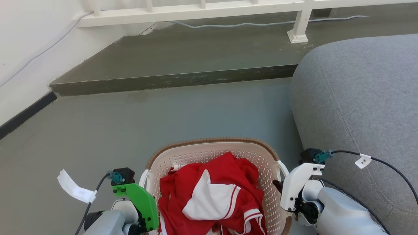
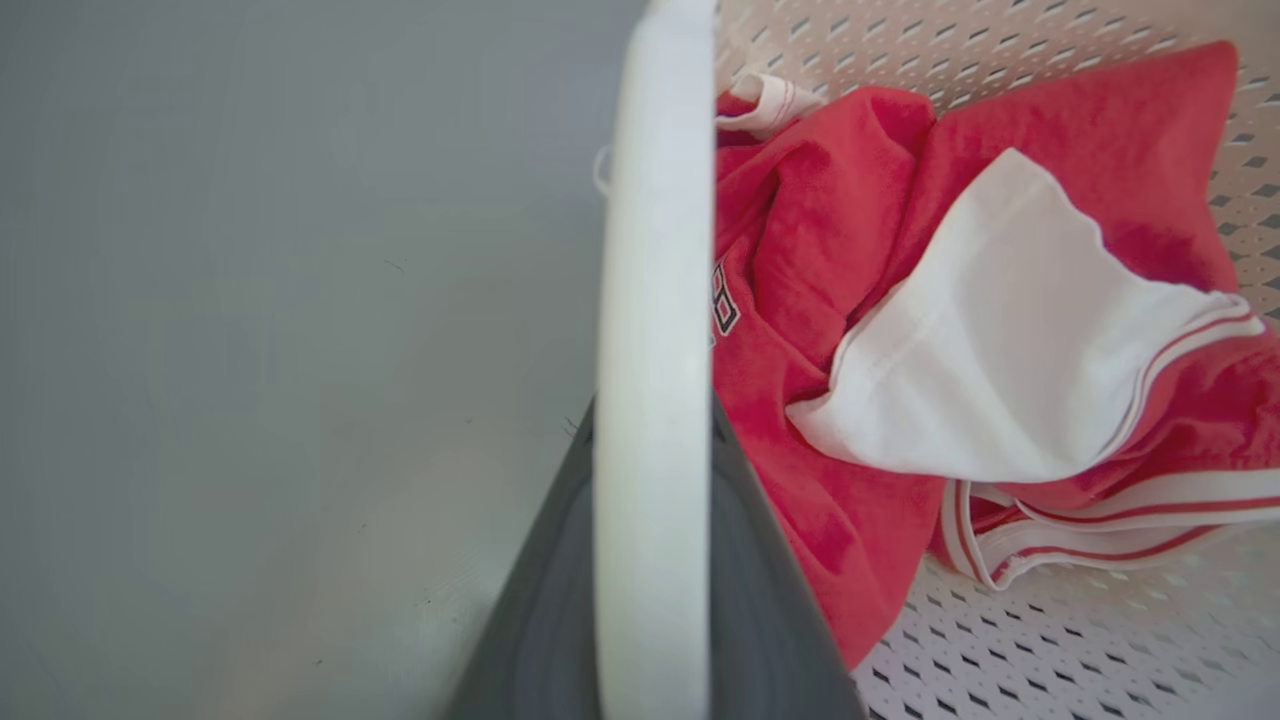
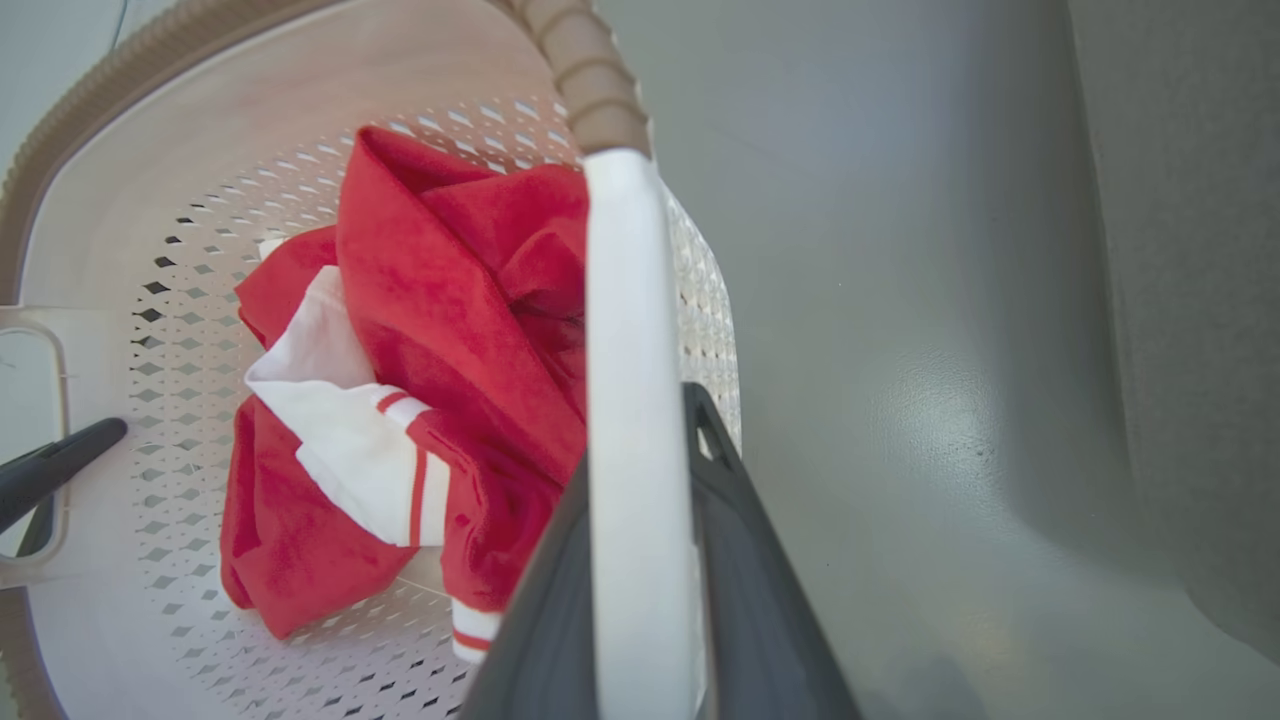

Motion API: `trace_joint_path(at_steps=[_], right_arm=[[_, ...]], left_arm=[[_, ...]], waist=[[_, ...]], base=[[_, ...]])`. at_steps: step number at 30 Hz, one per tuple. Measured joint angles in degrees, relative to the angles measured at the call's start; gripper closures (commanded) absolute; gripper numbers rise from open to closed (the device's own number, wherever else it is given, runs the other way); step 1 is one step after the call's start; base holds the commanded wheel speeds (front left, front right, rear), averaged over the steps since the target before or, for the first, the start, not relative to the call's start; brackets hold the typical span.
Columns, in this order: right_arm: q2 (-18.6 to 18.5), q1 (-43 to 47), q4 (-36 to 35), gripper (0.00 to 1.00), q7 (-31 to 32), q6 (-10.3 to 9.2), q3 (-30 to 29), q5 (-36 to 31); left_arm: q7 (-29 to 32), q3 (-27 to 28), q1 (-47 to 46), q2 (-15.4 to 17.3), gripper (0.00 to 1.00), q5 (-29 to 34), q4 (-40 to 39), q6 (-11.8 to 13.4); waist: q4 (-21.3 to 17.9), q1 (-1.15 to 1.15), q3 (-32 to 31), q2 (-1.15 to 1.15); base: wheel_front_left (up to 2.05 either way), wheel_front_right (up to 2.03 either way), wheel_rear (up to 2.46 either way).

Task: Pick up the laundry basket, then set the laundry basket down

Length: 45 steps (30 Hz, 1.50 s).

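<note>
The cream perforated laundry basket (image 1: 209, 142) with a brown woven-look rim sits at the bottom middle of the head view, holding a red and white garment (image 1: 212, 195). My left gripper (image 1: 143, 199), under its green mount, is shut on the basket's left white handle (image 2: 650, 350), which runs up between its dark fingers (image 2: 545, 640). On the other side, my right gripper (image 1: 279, 189) is shut on the right handle (image 3: 630, 400), clamped between its dark fingers (image 3: 760, 600). Across the basket in the right wrist view, a left finger (image 3: 60, 465) shows at the far handle.
A grey sofa (image 1: 359, 114) stands close on the right of the basket. Ahead, a raised dark step (image 1: 169, 80) crosses the grey floor (image 1: 163, 114), with a white railing (image 1: 196, 11) and a cable (image 1: 261, 23) on it. A white wall (image 1: 26, 49) runs along the left.
</note>
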Motion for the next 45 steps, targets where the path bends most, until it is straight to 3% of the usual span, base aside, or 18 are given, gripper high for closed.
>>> trace_joint_path(at_steps=[24, 45], right_arm=[[-0.05, -0.99, 0.67, 1.00, 0.47, -0.01, 1.36, 1.33], [-0.32, -9.26, 0.49, 1.00, -2.79, -0.01, 1.36, 1.23]], left_arm=[[0.23, -1.70, -0.16, 0.10, 1.00, -1.69, -0.18, 0.62], [-4.21, -1.96, -8.05, 0.35, 1.00, -1.23, -0.87, 2.10]], waist=[[-0.43, 0.00, 2.97, 0.00], [-0.90, 0.01, 13.16, 0.00]], base=[[0.00, 0.00, 0.00], [0.00, 0.00, 0.00]])
